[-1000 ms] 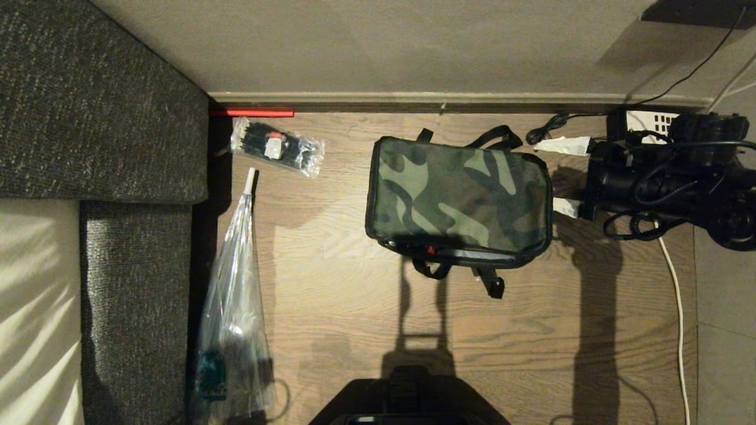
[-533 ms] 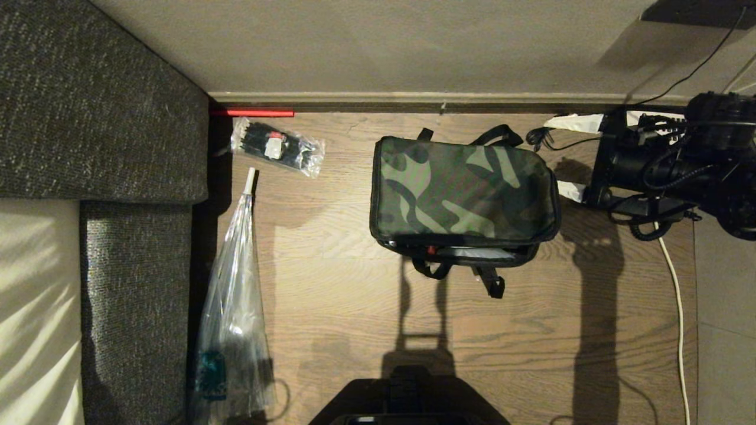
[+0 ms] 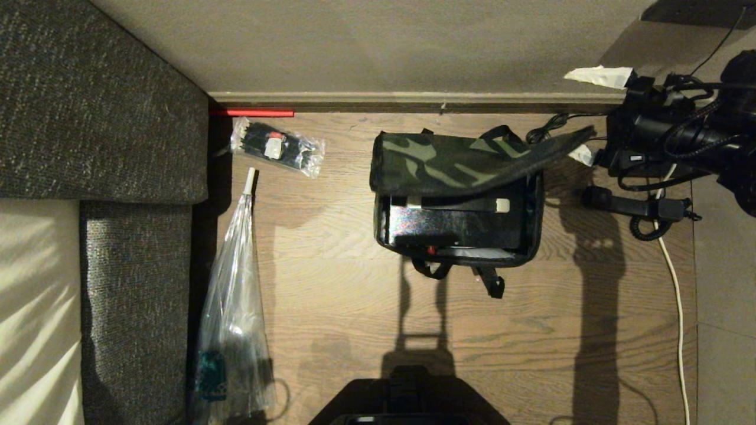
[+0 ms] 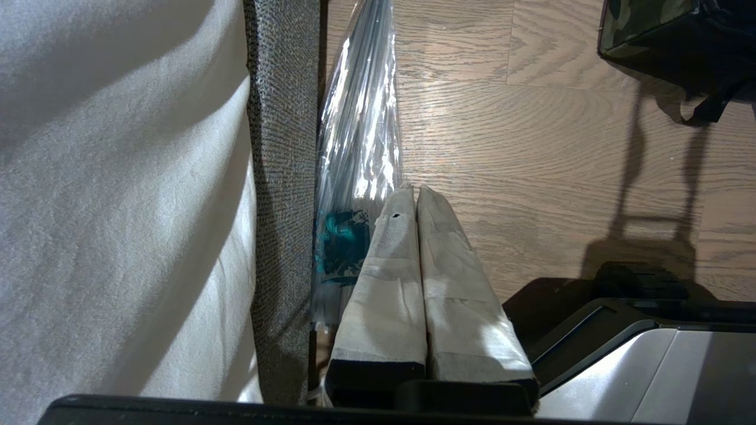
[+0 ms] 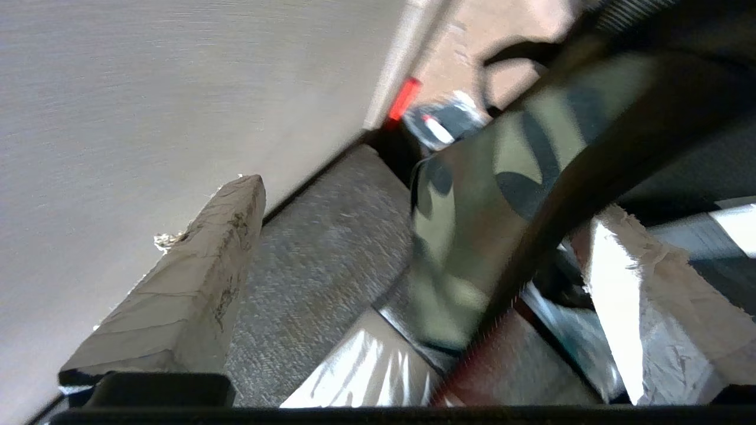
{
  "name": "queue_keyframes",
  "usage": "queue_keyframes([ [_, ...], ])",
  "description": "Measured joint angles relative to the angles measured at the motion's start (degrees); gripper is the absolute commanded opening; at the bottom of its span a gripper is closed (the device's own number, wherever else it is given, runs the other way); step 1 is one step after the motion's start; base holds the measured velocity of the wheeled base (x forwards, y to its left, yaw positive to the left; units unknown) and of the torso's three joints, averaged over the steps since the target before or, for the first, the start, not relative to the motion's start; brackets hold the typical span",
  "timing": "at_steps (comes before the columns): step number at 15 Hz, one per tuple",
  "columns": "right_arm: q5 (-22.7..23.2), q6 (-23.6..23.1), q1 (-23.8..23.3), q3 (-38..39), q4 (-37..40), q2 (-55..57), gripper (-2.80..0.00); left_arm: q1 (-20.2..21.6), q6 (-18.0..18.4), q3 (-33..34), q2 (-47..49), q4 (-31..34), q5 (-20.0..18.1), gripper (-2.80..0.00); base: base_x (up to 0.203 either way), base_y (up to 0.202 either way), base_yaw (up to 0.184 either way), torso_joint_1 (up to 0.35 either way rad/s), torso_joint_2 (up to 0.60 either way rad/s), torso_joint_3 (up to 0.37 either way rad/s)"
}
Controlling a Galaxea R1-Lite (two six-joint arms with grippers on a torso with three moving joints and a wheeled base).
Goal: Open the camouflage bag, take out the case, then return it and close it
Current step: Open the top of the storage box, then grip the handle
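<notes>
R gripper (image 5: 413, 283) wide open, both taped fingers in shot w/ a big gap between. One finger (image 5: 195, 271) sits clear of everything, plain wall (image 5: 147, 88) behind it. Other finger (image 5: 644, 301) is under the lifted flap of the camouflage bag (image 5: 472, 218); can't tell if it touches. Flap runs across the gap btwn the fingers, black trim edge along it, strip of red lining just visible at its underside. Grey woven sofa (image 5: 331, 248) beyond the flap. Far off by the skirting: a red strip (image 5: 403, 98) and a small clear packet (image 5: 440, 125) on the wood floor. Black strap loop (image 5: 514, 56) arcs above the bag.
</notes>
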Motion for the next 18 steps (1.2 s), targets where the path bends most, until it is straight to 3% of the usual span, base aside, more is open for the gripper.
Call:
queue_keyframes([
  [9,-0.15,-1.05,-0.01,0.94,-16.22,-0.58,0.00,0.01,0.06,0.00,0.00,-0.05,0.00,-2.80,0.000,0.000,0.000,0.000,0.00,0.000],
  [11,0.02,-2.54,0.00,3.87,-15.89,-1.26,0.00,0.06,0.04,0.00,0.00,-0.05,0.00,-2.80,0.000,0.000,0.000,0.000,0.00,0.000],
  [13,-0.17,-8.20,0.35,8.42,-14.38,-2.41,0.00,0.04,0.01,0.00,0.00,-0.02,0.00,-2.80,0.000,0.000,0.000,0.000,0.00,0.000],
  [16,-0.20,-16.54,1.07,11.72,-6.74,-4.75,0.00,0.01,0.01,0.00,0.00,-0.02,0.00,-2.80,0.000,0.000,0.000,0.000,0.00,0.000],
  [18,0.00,-19.01,1.18,12.59,-1.24,-6.63,0.00,0.01,0.05,0.00,0.00,-0.03,0.00,-2.80,0.000,0.000,0.000,0.000,0.00,0.000],
])
